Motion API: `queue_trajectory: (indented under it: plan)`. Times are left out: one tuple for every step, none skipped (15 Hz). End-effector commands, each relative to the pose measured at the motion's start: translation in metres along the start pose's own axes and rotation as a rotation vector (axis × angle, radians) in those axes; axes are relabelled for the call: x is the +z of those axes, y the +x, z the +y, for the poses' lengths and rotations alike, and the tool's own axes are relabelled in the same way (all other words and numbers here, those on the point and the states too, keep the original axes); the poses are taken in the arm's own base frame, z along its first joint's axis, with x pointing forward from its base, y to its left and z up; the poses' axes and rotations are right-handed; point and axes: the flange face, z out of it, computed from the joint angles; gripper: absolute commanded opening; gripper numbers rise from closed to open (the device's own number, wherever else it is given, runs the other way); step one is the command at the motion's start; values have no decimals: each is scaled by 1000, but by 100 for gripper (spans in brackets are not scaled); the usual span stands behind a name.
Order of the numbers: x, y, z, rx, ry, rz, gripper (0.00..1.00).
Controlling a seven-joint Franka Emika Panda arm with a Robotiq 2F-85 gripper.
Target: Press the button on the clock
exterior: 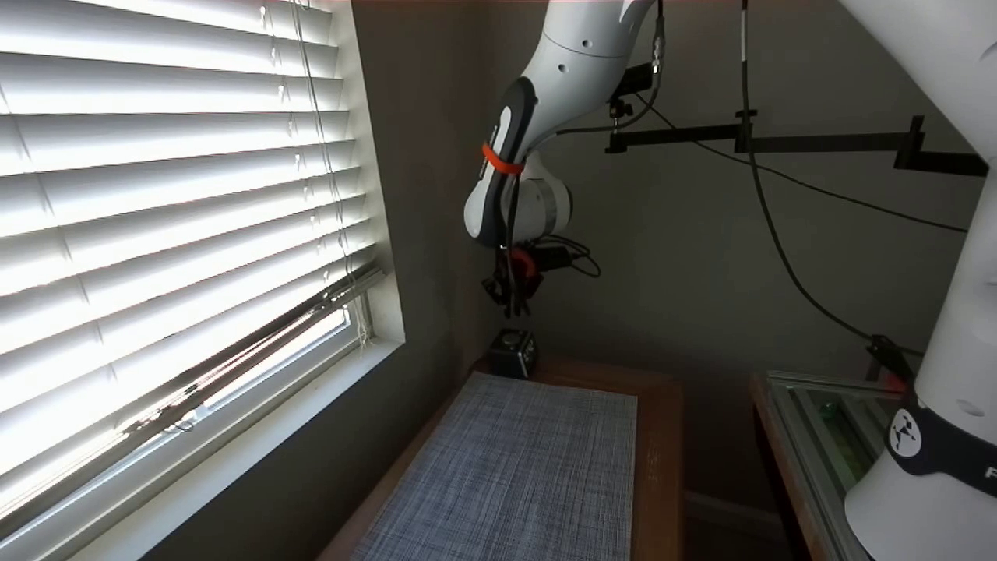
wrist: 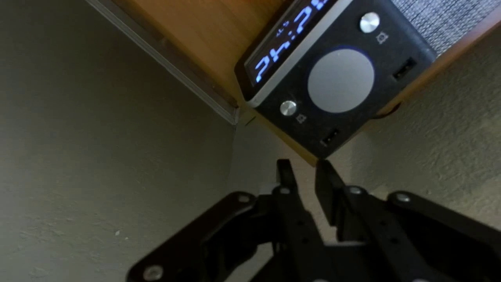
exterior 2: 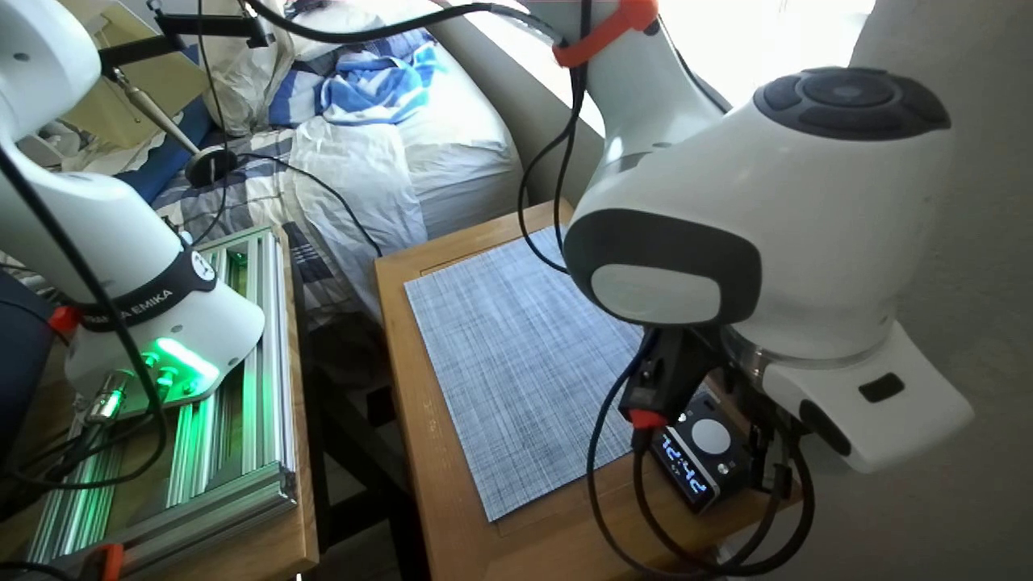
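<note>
Hovering above clock point(exterior: 513, 356), gripper point(wrist: 303, 163) empty, jaws narrowly parted. Seems aimed off the big button point(wrist: 341, 80); a press may miss, or tip the clock.

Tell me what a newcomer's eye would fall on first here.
The glaring blinds across the left of an exterior view would probably win. Next might come the white arm at upper right in an exterior view, with green light on its base at left. Then the clock near the top of the wrist view, its blue digits lit, past the pincer.
</note>
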Motion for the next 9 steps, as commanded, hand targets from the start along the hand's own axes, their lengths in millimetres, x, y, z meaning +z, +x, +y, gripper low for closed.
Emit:
queue_trajectory:
  plan:
    - [-11,-6,3,5,14,-18,53]
    - [-13,-7,3,3,12,-22,61]
    - [-14,-7,3,4,12,-19,67]
    - [-16,-7,3,3,13,-20,73]
    - [-19,-9,3,2,12,-18,81]
    - [-23,-10,3,2,10,-12,88]
    - [-30,-13,3,0,13,-8,95]
    - [-35,-15,4,2,10,-7,99]
    - [-44,-18,5,10,9,-7,100]
